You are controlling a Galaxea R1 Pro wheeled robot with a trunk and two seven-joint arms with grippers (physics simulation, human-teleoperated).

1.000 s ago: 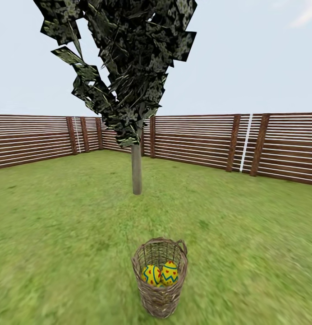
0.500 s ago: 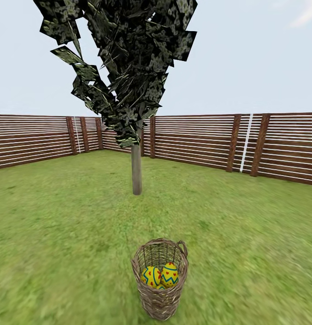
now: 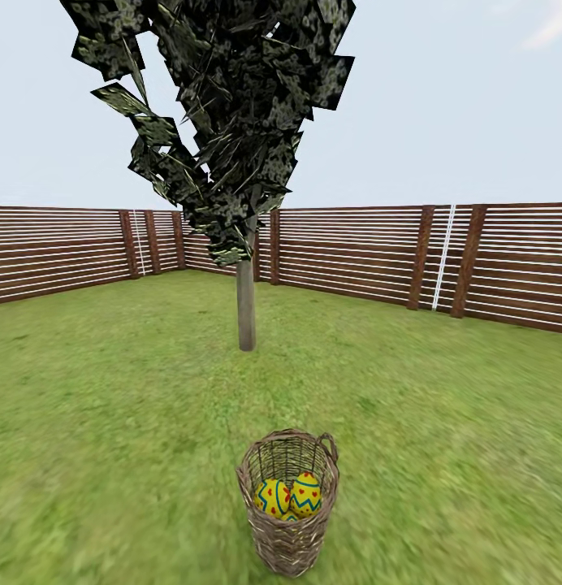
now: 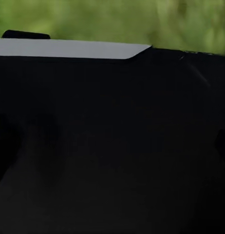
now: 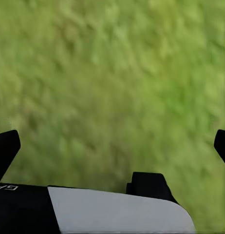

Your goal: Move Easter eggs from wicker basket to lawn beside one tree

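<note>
Head view: the wicker basket [image 3: 288,504] stands upright on the lawn [image 3: 110,422], two Easter eggs [image 3: 289,496] touching inside it. The tree [image 3: 246,305] rises beyond it, open grass all round, the fence [image 3: 354,252] edging the garden.

Left wrist view: dark robot body with a grey edge; this end effector's opening cannot be told.

Right wrist view: right end effector [image 5: 112,141] spread wide, fingertips [image 5: 6,146] at the picture's edges, bare grass between and ahead.

A fenced garden outdoors — a flat green lawn [image 3: 110,422], a brown slat fence [image 3: 354,256] ringing it, one slim-trunked tree [image 3: 246,305] with dark leaf clumps — under pale sky.
</note>
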